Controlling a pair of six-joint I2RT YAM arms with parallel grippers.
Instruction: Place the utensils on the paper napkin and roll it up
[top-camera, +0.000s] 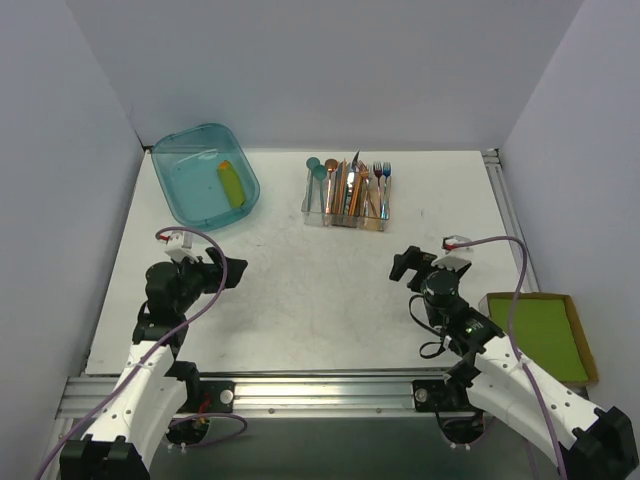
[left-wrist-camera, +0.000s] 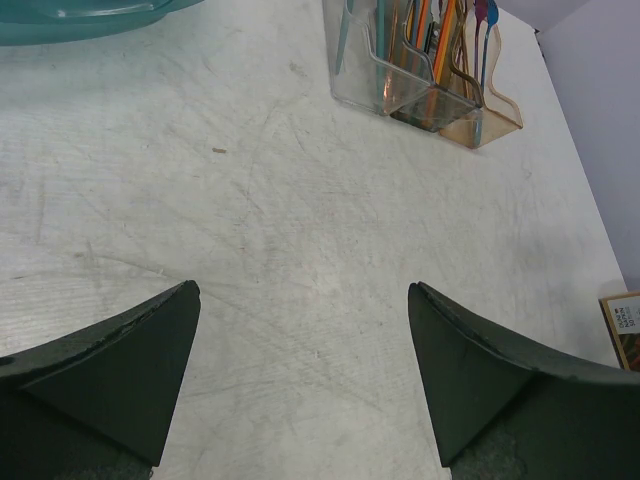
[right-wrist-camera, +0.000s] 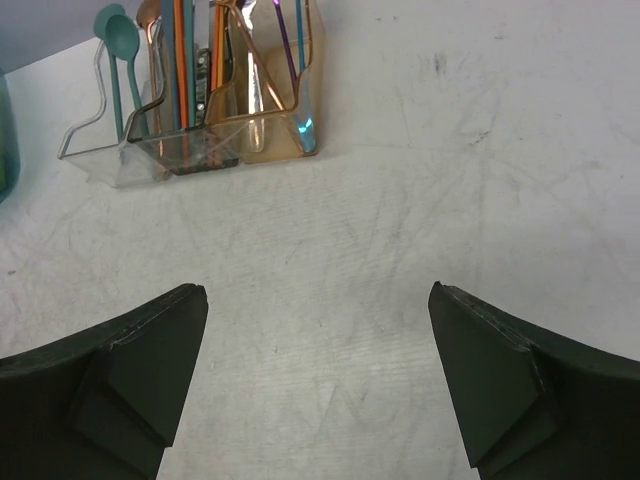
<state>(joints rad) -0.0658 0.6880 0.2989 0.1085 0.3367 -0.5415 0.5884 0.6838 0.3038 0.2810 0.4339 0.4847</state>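
Lower frame: two black two-finger grippers, the left gripper (top-camera: 222, 270) and the right gripper (top-camera: 408, 266), each with jaws spread wide and holding nothing. Lower right: one brown cardboard tray of lime-green paper sheets (top-camera: 548, 338), crossed by a purple cable (top-camera: 510, 325); the sheets cannot be counted. Upper centre: one clear plastic caddy (right-wrist-camera: 150, 165) holds bunched cutlery: two teal round-bowled spoons (top-camera: 316, 168), one purple and one blue fork (top-camera: 382, 172), and overlapping copper-coloured pieces (top-camera: 356, 190) of unclear count. Upper left: one teal plastic tub (top-camera: 185, 185) with one yellow-green object (top-camera: 232, 184).
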